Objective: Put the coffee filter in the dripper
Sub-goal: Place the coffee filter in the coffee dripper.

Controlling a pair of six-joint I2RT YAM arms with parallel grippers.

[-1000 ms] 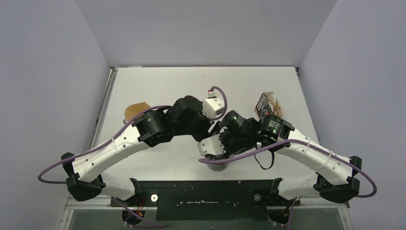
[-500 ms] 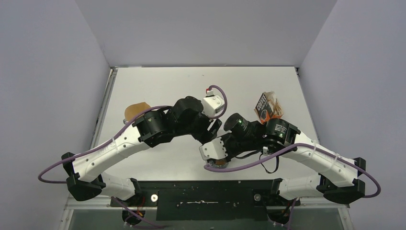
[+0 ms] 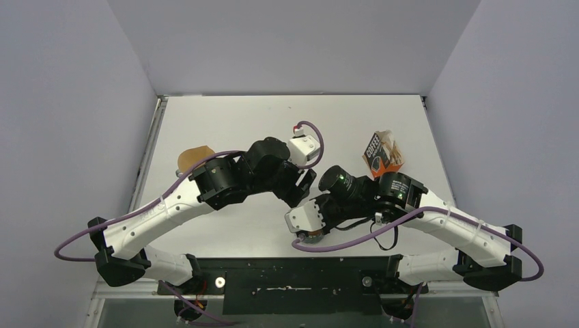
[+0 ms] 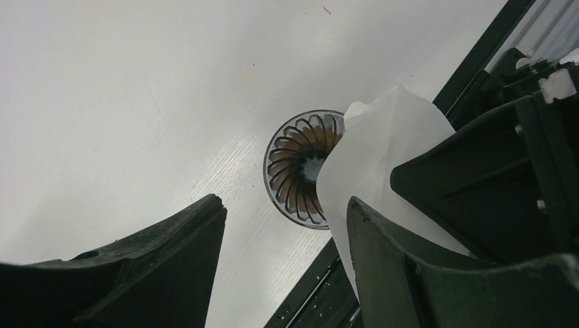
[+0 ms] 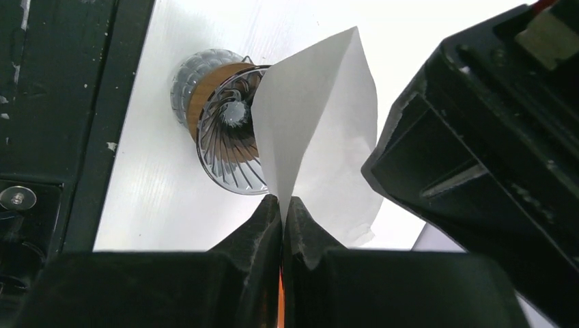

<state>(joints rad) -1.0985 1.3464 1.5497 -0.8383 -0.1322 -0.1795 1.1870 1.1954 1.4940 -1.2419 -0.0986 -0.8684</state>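
Note:
My right gripper (image 5: 282,203) is shut on the edge of the white coffee filter (image 5: 315,116), a folded paper cone held above the table. The dripper (image 5: 229,140), smoky and ribbed with a brown collar (image 5: 203,92), stands just beyond the filter's tip. In the left wrist view the filter (image 4: 379,154) overlaps the right side of the dripper (image 4: 295,167). My left gripper (image 4: 285,205) is open and empty, close beside the filter. In the top view the left gripper (image 3: 304,183) is just behind the right gripper (image 3: 312,228), which covers most of the dripper (image 3: 311,237).
A coffee bag (image 3: 382,152) lies at the right. A tan-brown paper cone (image 3: 193,157) lies at the left, partly behind the left arm. The black base strip (image 3: 293,273) runs along the near edge, right next to the dripper.
My right wrist has moved only slightly, keeping the filter close to the dripper. The left arm has barely moved.

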